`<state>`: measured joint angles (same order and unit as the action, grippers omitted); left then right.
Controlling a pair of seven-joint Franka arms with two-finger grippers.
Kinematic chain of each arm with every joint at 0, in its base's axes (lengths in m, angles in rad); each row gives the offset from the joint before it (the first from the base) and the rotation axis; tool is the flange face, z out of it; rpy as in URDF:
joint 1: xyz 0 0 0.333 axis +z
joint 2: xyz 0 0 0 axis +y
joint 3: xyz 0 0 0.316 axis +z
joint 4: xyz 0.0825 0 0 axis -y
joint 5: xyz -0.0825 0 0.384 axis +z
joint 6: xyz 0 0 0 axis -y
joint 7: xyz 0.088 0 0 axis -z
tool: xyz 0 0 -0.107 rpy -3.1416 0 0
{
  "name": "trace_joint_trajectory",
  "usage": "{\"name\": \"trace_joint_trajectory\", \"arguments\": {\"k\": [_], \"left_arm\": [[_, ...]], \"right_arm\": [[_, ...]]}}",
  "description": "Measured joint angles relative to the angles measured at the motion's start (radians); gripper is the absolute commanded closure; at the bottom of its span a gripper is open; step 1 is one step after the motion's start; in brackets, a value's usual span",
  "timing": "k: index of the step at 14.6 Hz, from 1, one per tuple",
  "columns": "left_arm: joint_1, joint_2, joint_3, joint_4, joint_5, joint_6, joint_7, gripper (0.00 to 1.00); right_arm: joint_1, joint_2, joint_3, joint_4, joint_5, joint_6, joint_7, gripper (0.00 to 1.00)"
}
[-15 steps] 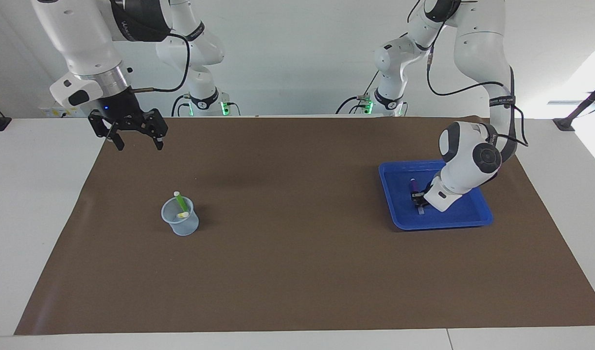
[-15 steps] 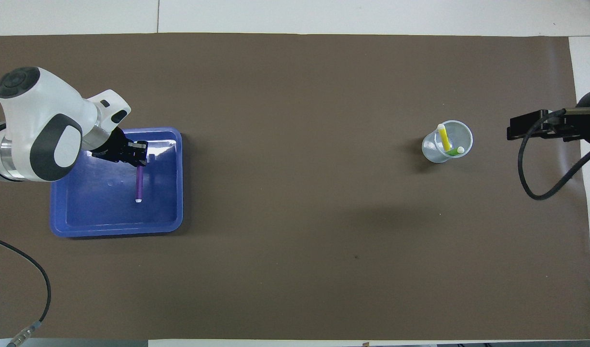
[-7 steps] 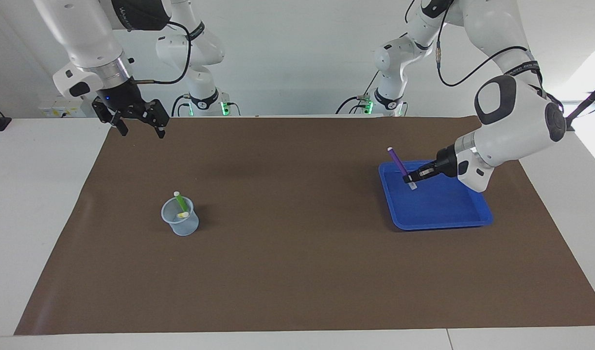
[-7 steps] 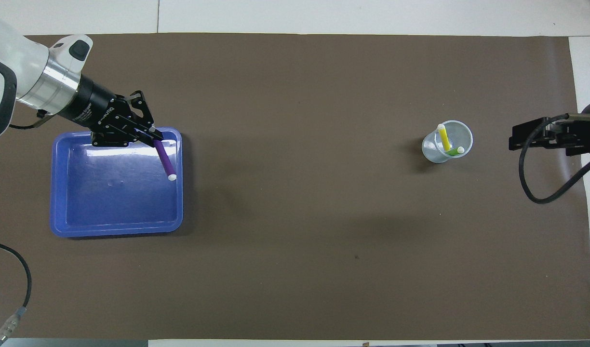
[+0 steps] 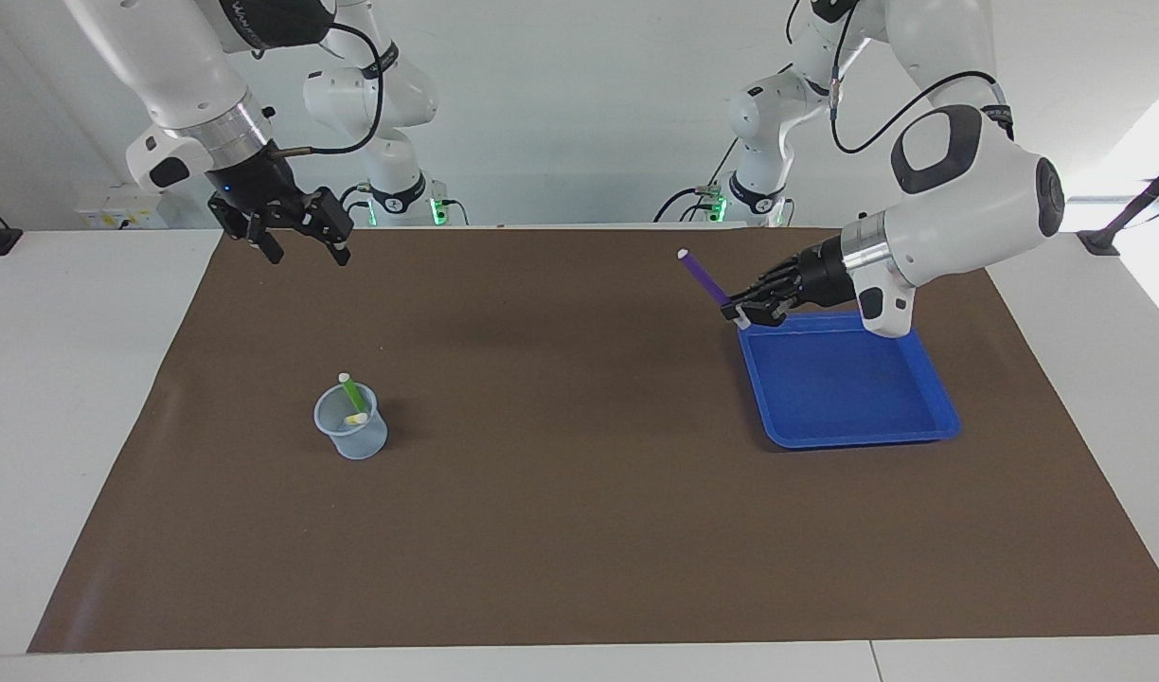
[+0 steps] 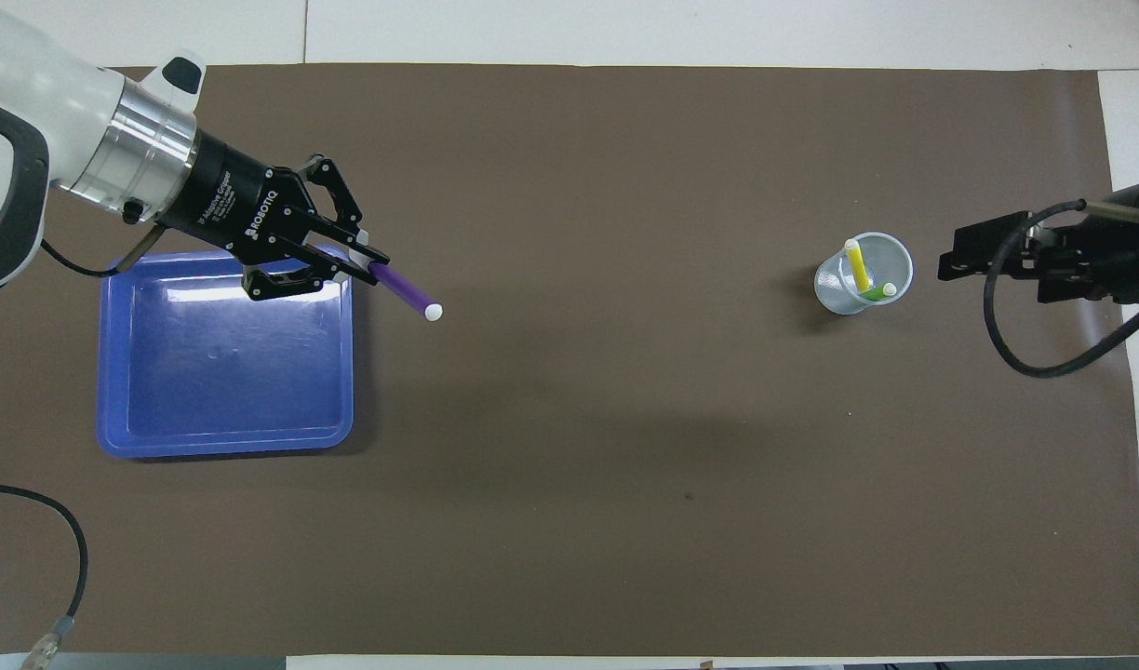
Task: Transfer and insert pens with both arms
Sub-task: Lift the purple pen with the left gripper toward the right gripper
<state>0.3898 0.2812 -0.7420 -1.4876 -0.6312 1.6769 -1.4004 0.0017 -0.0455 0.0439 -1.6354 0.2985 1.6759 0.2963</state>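
- The purple pen (image 5: 704,278) had been lifted out of the blue tray (image 5: 930,420) by the left hand (image 5: 742,313), which was shut on it.
- It was pointed at 4 o'clock in the overhead view.
- The right hand (image 5: 303,249) was held open over the worktop (image 5: 579,530), so a handover seemed to come next.

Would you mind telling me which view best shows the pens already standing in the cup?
The overhead view: it looks into the clear cup, showing the yellow pen and green pen apart. The facing view shows the green pen upright, but only the yellow pen's tip.
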Motion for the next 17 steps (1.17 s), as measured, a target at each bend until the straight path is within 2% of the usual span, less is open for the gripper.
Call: {"name": "trace_joint_trajectory", "arguments": {"k": [3, 6, 10, 17], "left_arm": [[-0.008, -0.020, -0.046, -0.065, -0.121, 0.109, -0.140, 1.00], [-0.024, -0.078, -0.055, -0.212, -0.302, 0.259, -0.151, 1.00], [-0.095, -0.160, -0.057, -0.351, -0.451, 0.425, -0.152, 1.00], [-0.116, -0.209, -0.056, -0.431, -0.597, 0.502, -0.152, 1.00]], "right_arm": [[0.007, 0.000, 0.068, 0.000, 0.043, 0.054, 0.122, 0.00], [0.016, 0.002, 0.177, -0.003, 0.043, 0.124, 0.289, 0.00], [0.022, 0.006, 0.269, -0.023, 0.043, 0.197, 0.401, 0.00], [0.023, 0.005, 0.332, -0.039, 0.043, 0.218, 0.441, 0.00]]}}
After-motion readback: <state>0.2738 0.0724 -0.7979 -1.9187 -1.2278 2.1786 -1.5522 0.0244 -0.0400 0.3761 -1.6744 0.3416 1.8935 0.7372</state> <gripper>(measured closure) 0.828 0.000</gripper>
